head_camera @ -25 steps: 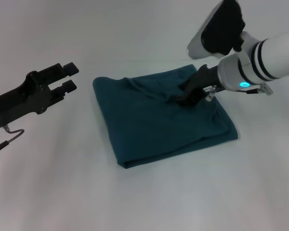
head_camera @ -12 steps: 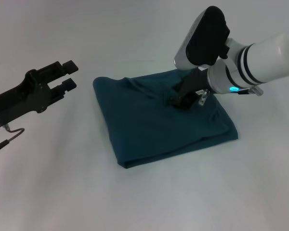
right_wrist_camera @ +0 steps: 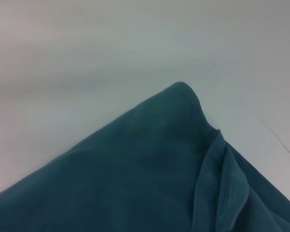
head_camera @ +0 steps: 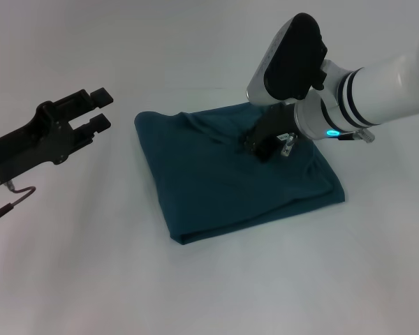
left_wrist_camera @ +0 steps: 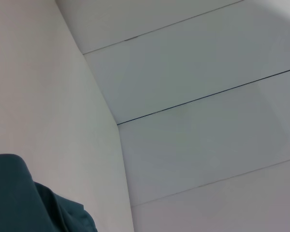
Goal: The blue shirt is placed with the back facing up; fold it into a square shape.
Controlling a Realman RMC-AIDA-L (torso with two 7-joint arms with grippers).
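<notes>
One blue shirt (head_camera: 234, 174); two grippers: left gripper (head_camera: 101, 109), right gripper (head_camera: 255, 145)

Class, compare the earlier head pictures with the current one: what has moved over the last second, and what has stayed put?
The right gripper, low on the far part of the blue shirt, has slid a little toward the robot's left across the cloth, and its wrist has turned so the white housing tips further over. It is closing on the cloth. The shirt's folded outline looks unchanged, and the left gripper stays open, hovering off the shirt's left side.
</notes>
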